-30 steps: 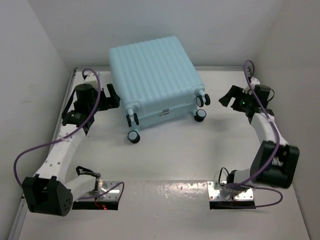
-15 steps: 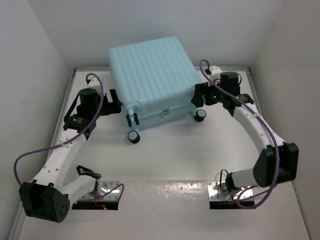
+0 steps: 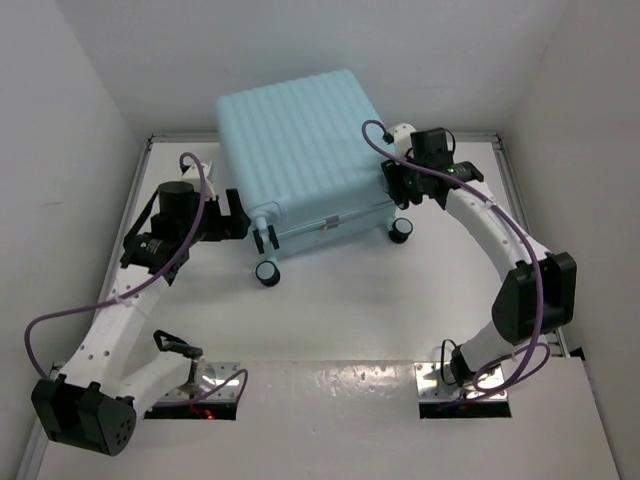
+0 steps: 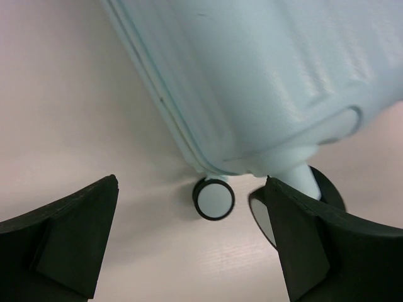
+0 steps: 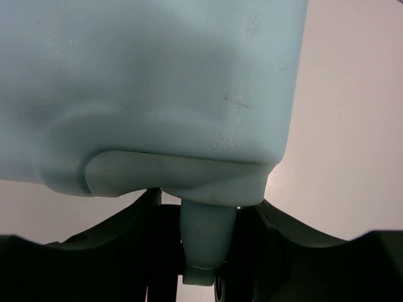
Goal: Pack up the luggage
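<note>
The luggage [image 3: 300, 150], a pale aqua ribbed hard-shell suitcase, lies shut on the table at the back centre, its black wheels toward me. My left gripper [image 3: 240, 215] is open beside its left wheel corner. In the left wrist view the left gripper [image 4: 192, 251] has its jaws wide apart, and a wheel [image 4: 214, 199] and the shell [image 4: 271, 75] lie ahead. My right gripper [image 3: 395, 185] is at the right wheel corner. In the right wrist view the right gripper [image 5: 208, 264] is partly closed, and its fingers [image 5: 113, 233] grip the aqua wheel stem [image 5: 208, 233] under the shell [image 5: 157, 88].
White walls close in the table [image 3: 340, 320] on the left, back and right. Two wheels [image 3: 267, 272] stick out toward me at the left and one wheel [image 3: 400, 230] shows at the right. Both arm bases sit on metal plates [image 3: 465, 385] at the near edge.
My right arm swung left from the right wall to the suitcase's right wheel corner. My left arm moved a little nearer to the left wheel corner. The suitcase has not moved.
</note>
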Motion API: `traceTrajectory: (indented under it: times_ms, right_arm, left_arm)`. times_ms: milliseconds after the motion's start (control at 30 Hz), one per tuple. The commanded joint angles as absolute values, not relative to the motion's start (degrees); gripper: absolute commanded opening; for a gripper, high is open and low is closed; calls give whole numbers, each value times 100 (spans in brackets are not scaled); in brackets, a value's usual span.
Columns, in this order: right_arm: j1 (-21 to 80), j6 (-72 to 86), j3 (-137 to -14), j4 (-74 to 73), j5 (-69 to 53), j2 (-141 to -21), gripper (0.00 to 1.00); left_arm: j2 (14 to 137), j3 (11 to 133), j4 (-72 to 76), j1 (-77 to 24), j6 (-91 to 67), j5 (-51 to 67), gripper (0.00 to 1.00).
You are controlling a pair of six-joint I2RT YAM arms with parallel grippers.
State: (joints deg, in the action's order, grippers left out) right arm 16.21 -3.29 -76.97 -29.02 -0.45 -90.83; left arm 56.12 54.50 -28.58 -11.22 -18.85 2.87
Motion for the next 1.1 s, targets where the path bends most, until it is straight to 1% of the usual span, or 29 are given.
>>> traceTrajectory:
  times_ms: [0, 100, 233, 267, 333, 433, 533, 567, 600, 633, 667, 700, 733, 767, 800, 833, 1067]
  right_arm:
    - [1932, -1002, -8577, -1996, 184, -8807, 0]
    - [1986, -1195, -8797, -1881, 308, -8807, 0]
    - [1785, -1221, -8289, -1486, 343, -9017, 0]
    - [1758, -1196, -8062, -1311, 343, -9157, 0]
    - [1661, -951, -8007, -1336, 159, -9421, 0]
    - [1652, -721, -7744, -1073, 26, -9614, 0]
    - [1740, -651, -7734, -923, 26, -9746, 1]
    - [1775, -546, -7769, -932, 26, -9773, 2]
    - [1801, -528, -7909, -1062, 26, -9817, 5]
    - [1802, -493, -7928, -1081, 26, -9817, 11]
    - [1837, -483, -7954, -1107, 26, -9800, 29]
    - [1854, -457, -7954, -1194, -113, -9748, 41]
    - [1854, -448, -7954, -1239, -184, -9721, 51]
    - [1863, -413, -7945, -1318, -237, -9677, 58]
    - [1837, -326, -7937, -1379, -263, -9529, 69]
    - [1846, -273, -7937, -1510, -394, -9353, 75]
    - [1697, 174, -7796, -2030, -940, -8650, 82]
  left_arm:
    - [5318, 5739, -2997, -1186, -1819, 1028, 100]
    - [5186, 5801, -2997, -1248, -1819, 1090, 100]
    - [5246, 5853, -2997, -1362, -2011, 1151, 100]
    - [5308, 5854, -2997, -1449, -2082, 1073, 100]
    - [5387, 5914, -2997, -1686, -2327, 880, 100]
    - [5616, 6003, -3199, -1933, -2548, 300, 100]
    - [5669, 6003, -3261, -2101, -2663, 97, 100]
    - [5669, 6003, -3313, -2249, -2733, 36, 100]
    - [5739, 6003, -3366, -2311, -2803, -52, 100]
    - [5739, 6003, -3366, -2312, -2865, -114, 100]
    - [5791, 6003, -3366, -2372, -2917, -114, 100]
    - [5879, 6055, -3418, -2425, -3022, -114, 100]
    - [5932, 6056, -3419, -2426, -3084, -114, 100]
    - [5985, 6108, -3419, -2426, -3146, -114, 100]
    - [6038, 6108, -3419, -2487, -3294, -114, 100]
    - [6142, 6161, -3419, -2487, -3374, -53, 100]
    - [6319, 6283, -3472, -2618, -3850, 746, 100]
